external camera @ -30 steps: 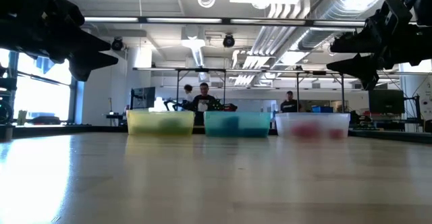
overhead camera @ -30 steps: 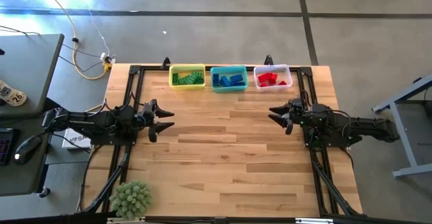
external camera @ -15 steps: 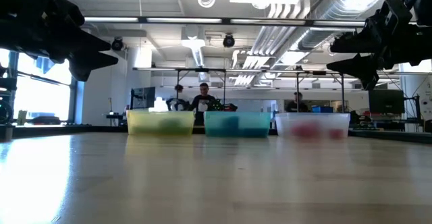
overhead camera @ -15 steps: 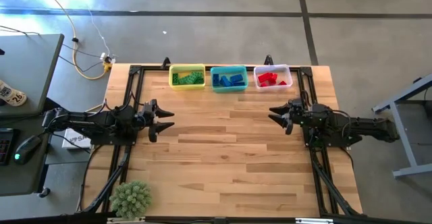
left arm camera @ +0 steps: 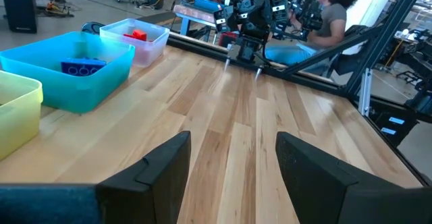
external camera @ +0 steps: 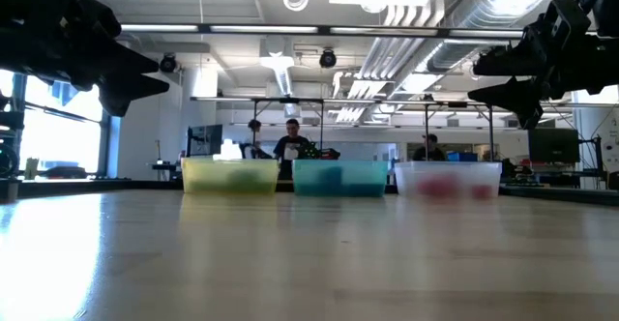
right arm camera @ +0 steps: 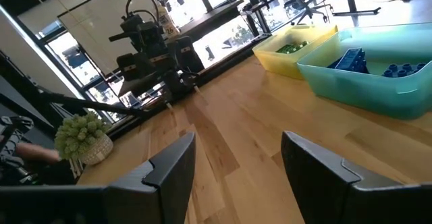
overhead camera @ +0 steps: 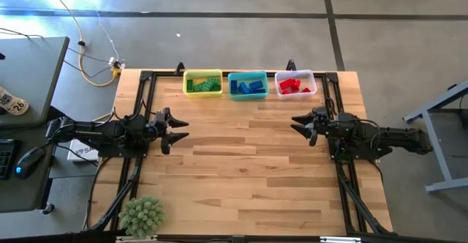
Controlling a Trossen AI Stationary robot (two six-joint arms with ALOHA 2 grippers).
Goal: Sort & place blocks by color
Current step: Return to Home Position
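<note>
Open workshop behind, and my wooden table (overhead camera: 241, 177) shows no loose piece on it. Along its far edge, green blocks (overhead camera: 202, 86) lie in the yellow bin (overhead camera: 186, 82), blue blocks (overhead camera: 248, 88) in the teal bin (overhead camera: 231, 84) and red blocks (overhead camera: 292, 86) in the clear bin (overhead camera: 314, 82). I judge sorting finished and both arms motionless. The left gripper (overhead camera: 186, 129) and right gripper (overhead camera: 294, 124) hover at opposite sides, fingers part open, holding nothing. Next I'd just park both arms.

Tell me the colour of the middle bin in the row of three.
The middle bin is teal, with blue blocks inside; the high view shows it best.
</note>
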